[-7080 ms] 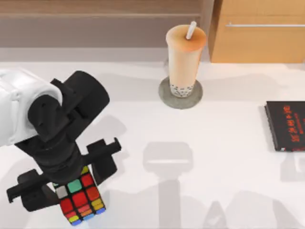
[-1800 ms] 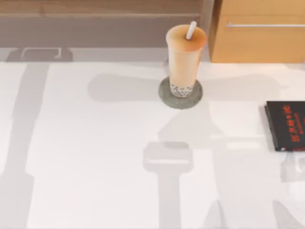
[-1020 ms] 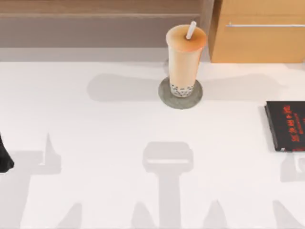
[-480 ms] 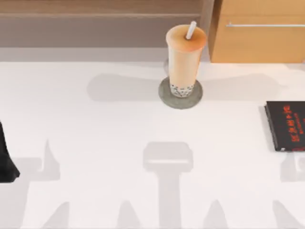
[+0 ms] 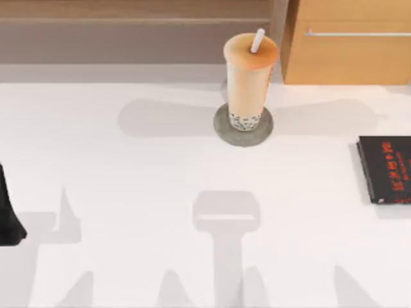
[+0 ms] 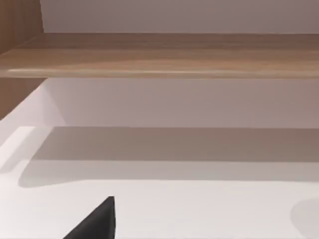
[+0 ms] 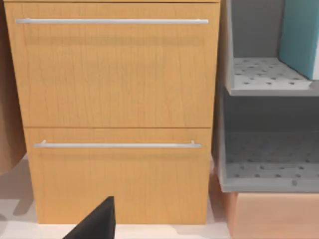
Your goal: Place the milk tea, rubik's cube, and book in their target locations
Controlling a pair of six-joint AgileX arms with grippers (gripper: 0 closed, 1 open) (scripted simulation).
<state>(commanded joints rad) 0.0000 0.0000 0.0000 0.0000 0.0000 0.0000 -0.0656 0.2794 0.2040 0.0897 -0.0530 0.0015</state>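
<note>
Milk tea [image 5: 250, 80] stands upright on the grey round coaster [image 5: 222, 130], at the back middle of the white worktop [image 5: 160, 179] in the top view, with its white straw [image 5: 257, 40] rising from the sealed top. The black book with red lettering [image 5: 386, 169] lies flat at the right edge of the worktop, well apart from the cup. A dark part of my left arm [image 5: 9, 215] enters at the left edge. Behind the worktop there is a wooden drawer cabinet [image 5: 350, 45] on the right. In the left wrist view, one dark finger of the left end effector [image 6: 94, 223] stands over the white surface, facing a wooden shelf [image 6: 164, 55]; whether this end effector is apart or together I cannot tell. In the right wrist view, one dark finger of the right end effector [image 7: 94, 223] faces two wooden drawers [image 7: 114, 109] with metal handles; its state also I cannot tell. Beside the drawers is a grey perforated rack [image 7: 269, 79], and the teal-blue book [image 7: 300, 35] stands on its upper level.
</note>
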